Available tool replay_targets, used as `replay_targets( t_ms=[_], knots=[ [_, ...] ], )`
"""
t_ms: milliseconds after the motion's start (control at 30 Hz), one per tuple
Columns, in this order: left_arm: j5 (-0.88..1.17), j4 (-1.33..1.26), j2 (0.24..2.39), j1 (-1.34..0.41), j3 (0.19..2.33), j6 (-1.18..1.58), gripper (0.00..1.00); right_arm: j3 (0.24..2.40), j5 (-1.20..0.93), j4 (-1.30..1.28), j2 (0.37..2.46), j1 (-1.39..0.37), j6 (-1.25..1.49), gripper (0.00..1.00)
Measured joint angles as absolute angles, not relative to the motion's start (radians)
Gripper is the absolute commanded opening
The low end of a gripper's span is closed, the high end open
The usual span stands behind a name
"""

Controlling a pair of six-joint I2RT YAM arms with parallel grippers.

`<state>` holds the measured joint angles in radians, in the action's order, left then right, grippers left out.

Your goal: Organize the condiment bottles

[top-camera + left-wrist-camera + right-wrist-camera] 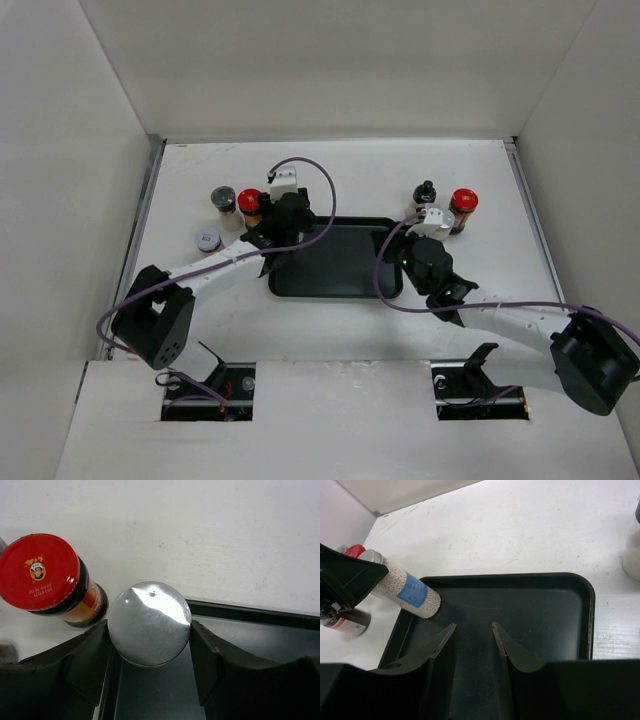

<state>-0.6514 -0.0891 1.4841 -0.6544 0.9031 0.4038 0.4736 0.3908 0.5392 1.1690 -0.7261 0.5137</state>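
Observation:
My left gripper (272, 240) is shut on a silver-capped jar (149, 624) with pale beads and a blue label (410, 592), held tilted over the far left corner of the black tray (335, 275). My right gripper (472, 627) is open and empty over the tray's right part (420, 262). Left of the tray stand a red-capped jar (249, 203), a dark-grey-capped jar (223, 199) and a white-capped jar (208, 240). The red-capped jar also shows in the left wrist view (40, 572). Right of the tray stand a black-capped jar (425, 192), a red-capped jar (463, 205) and a white-capped jar (432, 214).
The tray's floor (520, 605) holds no jars. White walls close in the table at the left, right and back. Purple cables loop off both arms, over the tray.

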Motion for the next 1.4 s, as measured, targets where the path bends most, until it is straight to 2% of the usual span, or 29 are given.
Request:
replay_targets(
  t_ms=[200, 300, 467, 600, 1033, 1400],
  knots=[
    [-0.640, -0.127, 1.496, -0.649, 0.903, 0.403, 0.36, 0.474, 0.386, 0.540, 1.169, -0.723, 0.514, 0.43],
    [-0.638, -0.133, 1.498, -0.645, 0.903, 0.403, 0.49, 0.474, 0.385, 0.540, 1.169, -0.721, 0.514, 0.46],
    [-0.639, -0.158, 1.513, -0.639, 0.905, 0.401, 0.79, 0.470, 0.384, 0.541, 1.169, -0.717, 0.516, 0.52],
    [-0.643, -0.173, 1.508, -0.640, 0.905, 0.400, 0.90, 0.458, 0.384, 0.544, 1.169, -0.714, 0.516, 0.52],
    [-0.677, -0.106, 1.217, -0.587, 0.903, 0.418, 0.89, 0.457, 0.384, 0.547, 1.169, -0.712, 0.516, 0.53],
    [-0.634, 0.135, 1.333, -0.427, 0.946, 0.556, 0.89, 0.457, 0.381, 0.550, 1.180, -0.712, 0.516, 0.54]
  ],
)
